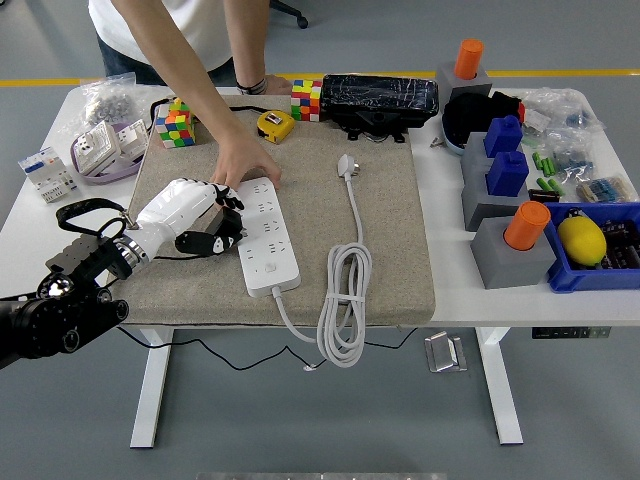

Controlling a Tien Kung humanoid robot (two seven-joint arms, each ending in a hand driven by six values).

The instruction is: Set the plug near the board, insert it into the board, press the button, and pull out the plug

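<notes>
A white power strip (265, 238) lies on the tan mat (390, 230), tilted a little, with its round button near the front end. Its white cable (345, 300) coils at the mat's front and runs back to the white plug (346, 165), which lies loose on the mat. My left hand (215, 225), white-backed with black fingers, rests at the strip's left edge with fingers curled loosely, holding nothing. A person's hand (245, 165) presses on the strip's far end. My right hand is out of sight.
Two puzzle cubes (174, 126) (306, 98), a yellow tape measure (275, 125) and a black case (380, 97) line the back. Grey blocks with orange and blue pegs (510, 235) and a blue bin (600, 250) stand at right. Small electrical parts (95, 150) sit at left.
</notes>
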